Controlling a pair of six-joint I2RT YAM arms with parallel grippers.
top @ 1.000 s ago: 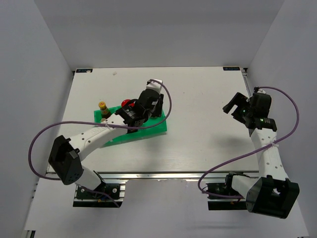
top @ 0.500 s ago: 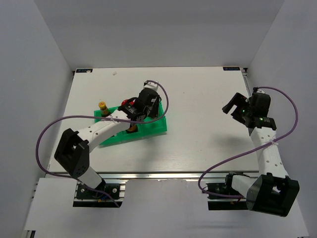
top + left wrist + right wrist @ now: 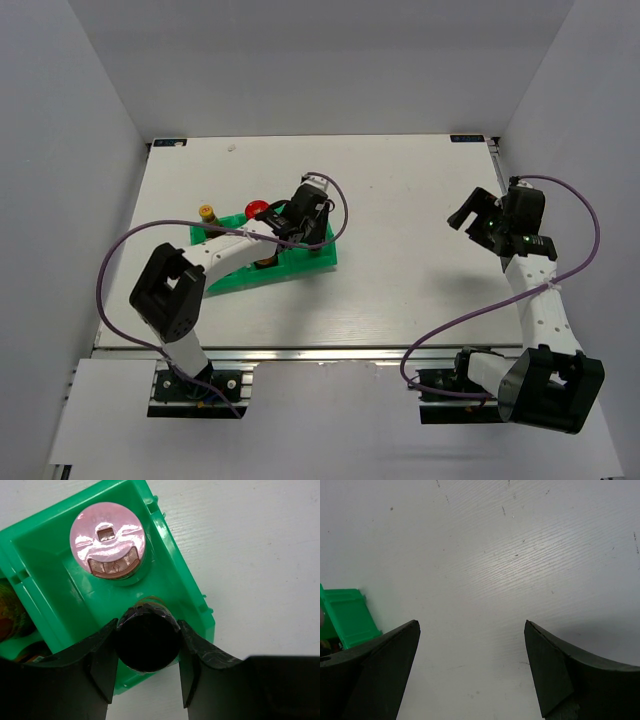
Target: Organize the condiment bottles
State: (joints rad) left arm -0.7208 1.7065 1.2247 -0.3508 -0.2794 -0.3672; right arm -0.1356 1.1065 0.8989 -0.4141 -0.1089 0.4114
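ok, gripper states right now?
Left gripper: closed on the black-capped bottle.
Right gripper: open, holding nothing.

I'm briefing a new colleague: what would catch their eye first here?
The bright green tray left of centre stands out; there the left fingers clamp a black-capped bottle over the compartment where a pink-capped bottle stands. Off to the right, the right fingers hang open over bare table.

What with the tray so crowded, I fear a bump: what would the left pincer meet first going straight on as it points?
Likely the floor of the green tray: the left pincer, shut on a black-capped bottle, points into the compartment beside the pink-capped bottle. Depth unclear.
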